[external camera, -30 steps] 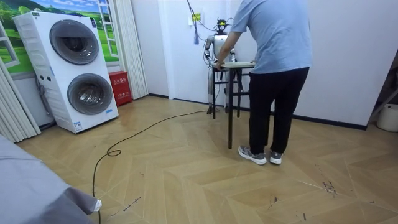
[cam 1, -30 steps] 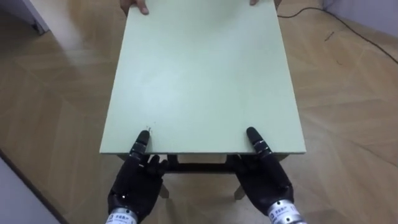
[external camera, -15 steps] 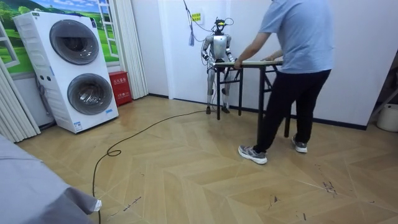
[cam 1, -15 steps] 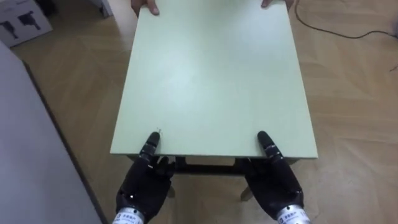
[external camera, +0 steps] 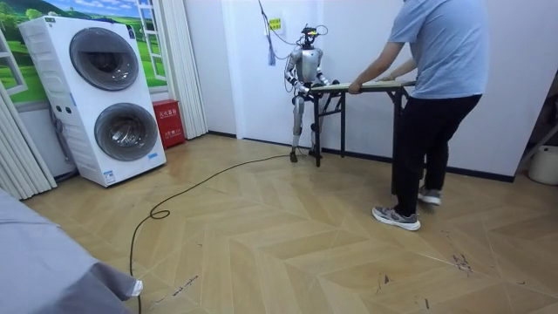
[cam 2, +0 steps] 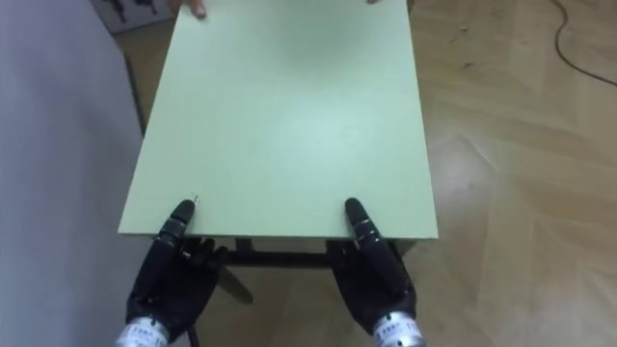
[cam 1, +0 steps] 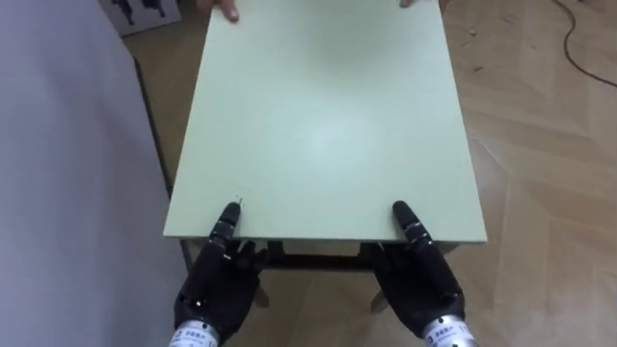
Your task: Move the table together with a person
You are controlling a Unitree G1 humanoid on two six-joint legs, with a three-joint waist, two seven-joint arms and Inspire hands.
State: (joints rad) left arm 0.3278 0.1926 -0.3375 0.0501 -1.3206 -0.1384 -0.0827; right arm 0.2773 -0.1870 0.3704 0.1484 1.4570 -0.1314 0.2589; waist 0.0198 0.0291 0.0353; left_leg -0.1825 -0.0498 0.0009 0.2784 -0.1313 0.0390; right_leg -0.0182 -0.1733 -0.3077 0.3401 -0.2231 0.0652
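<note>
The table [cam 1: 328, 116] runs up the middle of the eye views, its pale green top bare, the near edge low in the frame and the far edge at the top. The left robot hand [cam 1: 217, 289] comes in at the lower left and grasps the near edge close to the left corner: its thumb lies flat on the top and the other fingers are tucked under the edge. The right robot hand [cam 1: 419, 284] comes in at the lower right and grasps the same edge near the right corner in the same way, thumb on top and fingers below. Dark frame bars of the table show under the edge, between the two wrists.

At the top of the frame a person's fingers rest on the far edge, one hand [cam 1: 224, 10] near the left corner and the other hand [cam 1: 416, 3] near the right corner.

A plain grey surface [cam 1: 67, 173] takes up the left side of the frame, just beside the table's left edge. Wooden floor [cam 1: 540, 193] lies to the right.

In the room view the robot stands by the white back wall at one end of the table [external camera: 366, 85]. The person [external camera: 436, 96] stands at the other end, toward the right of the frame, leaning forward with both arms stretched to the tabletop. Two stacked washing machines [external camera: 105, 96] stand at the left of the frame, well apart from the table, with a small red box [external camera: 167, 122] just beside them.
</note>
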